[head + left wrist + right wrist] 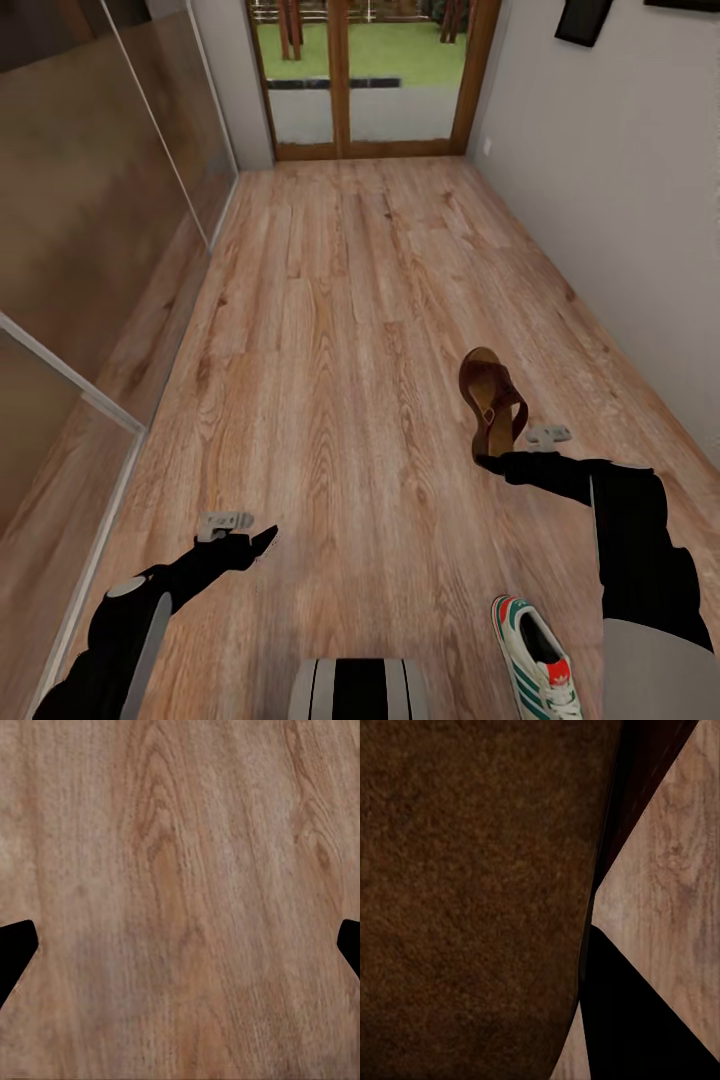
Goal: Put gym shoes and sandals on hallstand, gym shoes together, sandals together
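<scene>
A narrow corridor runs ahead, its corridor floor (330,330) laid in light brown wood-grain planks that stretch to a pair of wood-framed glass doors (362,75) at the far end, with grass and grey paving outside. A pale grey wall (610,200) closes the right side, and glossy brown panels (90,200) with thin pale frames line the left. One dark reddish-brown sandal (490,400) is held up off the floor, over its right half, its heel end at the right gripper (492,462) — the right wrist view shows brown leather (472,892) pressed right against one black finger (637,1020), so the jaws appear clamped on it. A white gym shoe (535,655) with green stripes and a red heel tab lies flat on the planks at the near right, just beside the robot's right arm, apart from the sandal. The left gripper (262,545) hangs over bare planks on the near left; its fingertips (16,949) stand wide apart, holding nothing.
</scene>
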### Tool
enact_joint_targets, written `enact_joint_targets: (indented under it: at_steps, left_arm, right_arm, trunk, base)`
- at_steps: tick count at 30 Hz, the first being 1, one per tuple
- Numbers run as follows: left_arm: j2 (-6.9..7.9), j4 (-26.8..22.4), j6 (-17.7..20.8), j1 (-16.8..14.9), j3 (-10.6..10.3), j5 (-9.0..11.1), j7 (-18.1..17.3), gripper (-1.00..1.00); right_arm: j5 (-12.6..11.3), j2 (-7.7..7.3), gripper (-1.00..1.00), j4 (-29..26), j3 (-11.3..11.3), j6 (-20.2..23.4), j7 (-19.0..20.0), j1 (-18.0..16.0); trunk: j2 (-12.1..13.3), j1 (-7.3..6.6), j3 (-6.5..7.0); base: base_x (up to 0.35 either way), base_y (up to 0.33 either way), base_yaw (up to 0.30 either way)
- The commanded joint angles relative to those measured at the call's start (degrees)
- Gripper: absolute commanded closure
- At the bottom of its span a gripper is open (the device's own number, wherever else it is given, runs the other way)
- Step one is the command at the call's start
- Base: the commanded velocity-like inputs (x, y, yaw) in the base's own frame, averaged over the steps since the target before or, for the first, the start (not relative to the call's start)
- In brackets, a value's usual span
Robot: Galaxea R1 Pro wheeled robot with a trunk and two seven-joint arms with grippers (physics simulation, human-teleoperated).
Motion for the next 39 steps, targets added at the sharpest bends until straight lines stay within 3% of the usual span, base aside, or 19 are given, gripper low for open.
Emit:
enact_joint_targets:
  at_steps: [1, 6, 23, 39]
  left_arm:
    - [0.00, 0.0, 0.0, 0.0, 0.3, 0.0, 0.0, -1.00]
    - [0.00, 0.0, 0.0, 0.1, 1.4, 0.0, 0.0, -1.00]
    - [0.00, 0.0, 0.0, 0.2, 1.5, -0.5, -0.1, -1.00]
    - [0.00, 0.0, 0.0, 0.2, 1.5, -0.5, -0.1, -1.00]
  right_arm:
    - [-0.1, 0.02, 1.00, 0.0, 0.0, 0.1, -0.2, 0.0]
    - [-0.2, 0.07, 1.00, 0.0, 0.1, 0.1, -0.2, 0.0]
    - [-0.2, 0.09, 1.00, 0.0, 0.1, 0.1, -0.2, 0.0]
    - [-0.2, 0.09, 1.00, 0.0, 0.1, 0.1, -0.2, 0.0]
  trunk:
    - [0.0, -0.02, 0.23]
    - [0.1, -0.15, 1.34]
    - [0.3, -0.59, 5.10]
    - [6.7, -4.11, 7.98]
  base:
    - [0.000, 0.000, 0.000]
    - [0.000, 0.000, 0.000]
    - [0.000, 0.000, 0.000]
    - [0.000, 0.000, 0.000]
